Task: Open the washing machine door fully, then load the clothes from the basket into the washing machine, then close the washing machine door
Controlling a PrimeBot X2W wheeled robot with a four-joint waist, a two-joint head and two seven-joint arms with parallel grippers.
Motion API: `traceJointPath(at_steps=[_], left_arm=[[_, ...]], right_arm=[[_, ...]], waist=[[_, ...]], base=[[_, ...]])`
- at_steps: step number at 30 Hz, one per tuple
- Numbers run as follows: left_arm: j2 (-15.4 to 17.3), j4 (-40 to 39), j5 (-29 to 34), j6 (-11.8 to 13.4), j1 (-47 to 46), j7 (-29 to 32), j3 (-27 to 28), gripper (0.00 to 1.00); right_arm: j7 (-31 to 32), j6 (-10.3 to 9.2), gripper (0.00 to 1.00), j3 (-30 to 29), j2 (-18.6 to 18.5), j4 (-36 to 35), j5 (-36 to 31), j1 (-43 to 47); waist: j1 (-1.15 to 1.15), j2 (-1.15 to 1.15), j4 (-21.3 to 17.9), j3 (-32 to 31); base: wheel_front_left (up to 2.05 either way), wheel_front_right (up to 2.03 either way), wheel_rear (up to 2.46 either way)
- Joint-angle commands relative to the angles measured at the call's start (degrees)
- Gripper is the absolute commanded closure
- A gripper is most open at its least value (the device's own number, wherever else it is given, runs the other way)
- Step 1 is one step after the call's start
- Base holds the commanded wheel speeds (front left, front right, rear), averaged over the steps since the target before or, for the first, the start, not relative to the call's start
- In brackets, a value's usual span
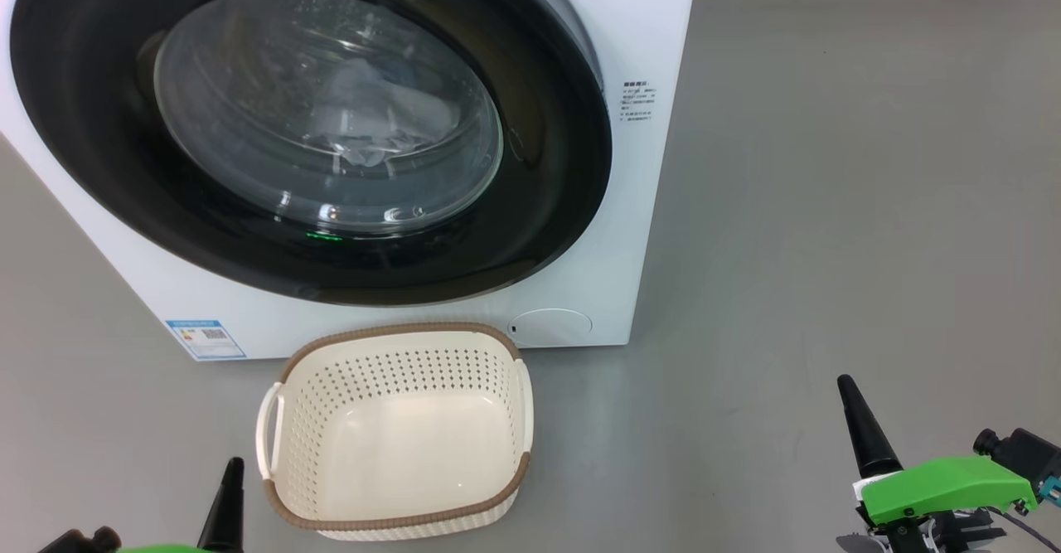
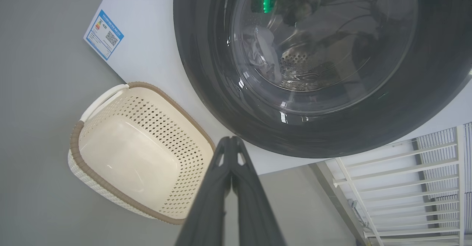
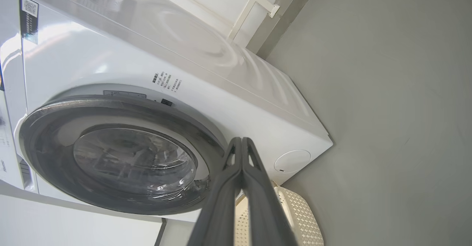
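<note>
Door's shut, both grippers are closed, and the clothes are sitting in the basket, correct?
Not quite: the basket is empty. The head view shows the clothes behind the glass of the shut washing machine door. The rest holds.

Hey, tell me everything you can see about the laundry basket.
The basket is a small rectangular cream plastic tub with perforated walls, a smooth glossy bottom, a brown woven-look rim and white side handles. It stands upright and empty on the grey floor, just in front of the washing machine, below its closed door.
</note>
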Motion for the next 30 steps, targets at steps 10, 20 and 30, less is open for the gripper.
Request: traceJointPath(at_steps=[10,20,30], left_arm=[[0.4,-1.8,-6.7,-0.1,-3.2,1.9,2.2,1.0],[0.2,-2.0,-12.3,-0.1,-3.9,3.6,3.0,1.0],[-0.1,-2.1,-17.3,-0.1,-4.4,5.1,3.6,1.0]], right_arm=[[1.9,0.06,1.0,-0.7,0.4,-2.8,6.1,-0.3],[3.6,0.07,1.0,-1.7,0.9,-3.8,11.5,0.0],[5.1,0.08,1.0,-2.7,1.4,-4.6,16.3,0.2]], waist=[[0.0,0.0,-0.1,-0.5],[0.0,0.0,-0.3,-0.9],[0.0,0.0,-0.4,-1.4]], base=[[0.0,0.0,0.0],[0.0,0.0,0.0],[0.0,0.0,0.0]])
